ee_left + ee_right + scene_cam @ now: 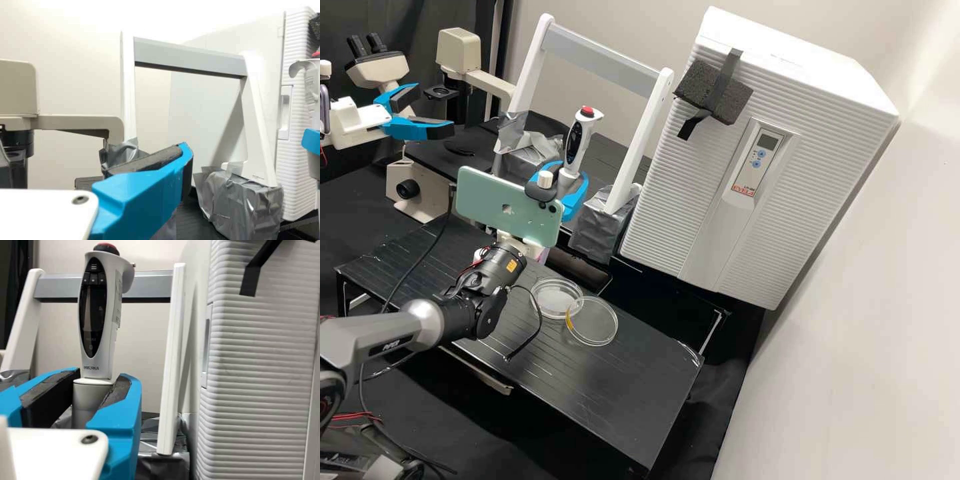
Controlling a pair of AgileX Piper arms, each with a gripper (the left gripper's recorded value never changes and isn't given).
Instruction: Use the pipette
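R end effector [95, 390] first: both blue fingers are closed in on the pipette [97, 315], pads pressed to the pale lower shaft from either side, so it looks like a firm hold, w/ the display body and red top button standing upright well above the fingers. The tip end is hidden below the grip, can't tell what's on it. Just behind the end effector is the white frame [170, 365], w/ one upright close beside it and the crossbar behind the pipette head. Past that upright sits the ribbed white cabinet [260, 370]. Below and nearer than the end effector, two petri dishes [557, 297] lie touching on the black desk [620, 393], the outer one w/ a yellowish rim. L end effector [430, 112] is well apart, over by the microscope [420, 180], fingers spread wide, nothing held. Risks as I read it: the grip is low on a top-heavy tool, so a quick swing could tilt it or let it slide thru the pads. A sideways move may clip the near upright. A blind descent could jab the hidden tip into a dish rim and shove the dishes. And the button needs a press, w/ the L arm a long way off.
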